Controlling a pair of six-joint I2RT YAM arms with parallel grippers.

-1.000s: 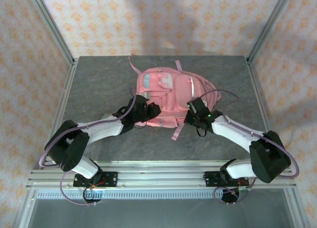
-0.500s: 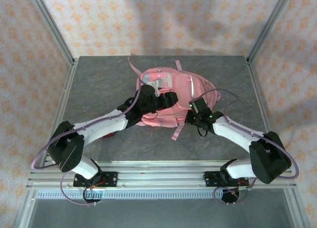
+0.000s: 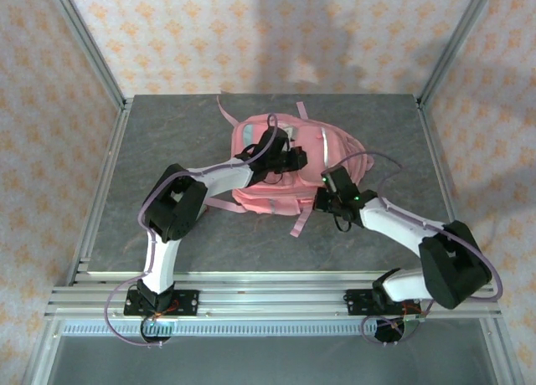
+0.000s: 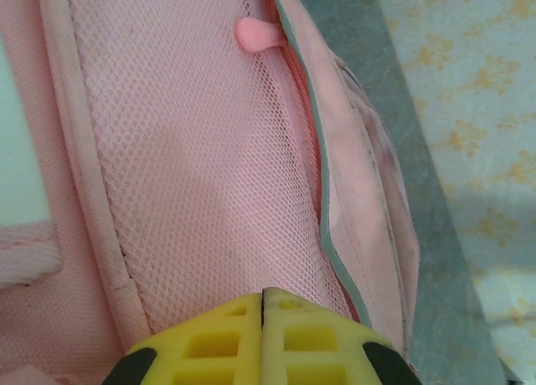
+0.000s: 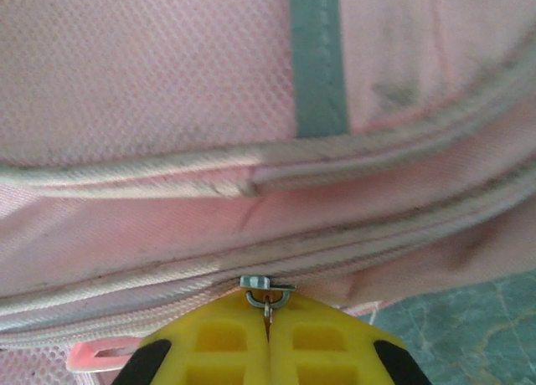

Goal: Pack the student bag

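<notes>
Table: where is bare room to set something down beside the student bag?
Bare table between the student bag and the left rail, and between bag and right rail. Also the near strip in front of the bag. Crowded at the bag: left gripper over it, right gripper shut on its zip pull.

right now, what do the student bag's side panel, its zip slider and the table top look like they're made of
The student bag panel: matte pink mesh fabric, going by its fine grid of holes. The zip slider: probably metal, small, silver and shiny. The table top: grey and mottled like stone, though it could be a laminate or mat.
</notes>
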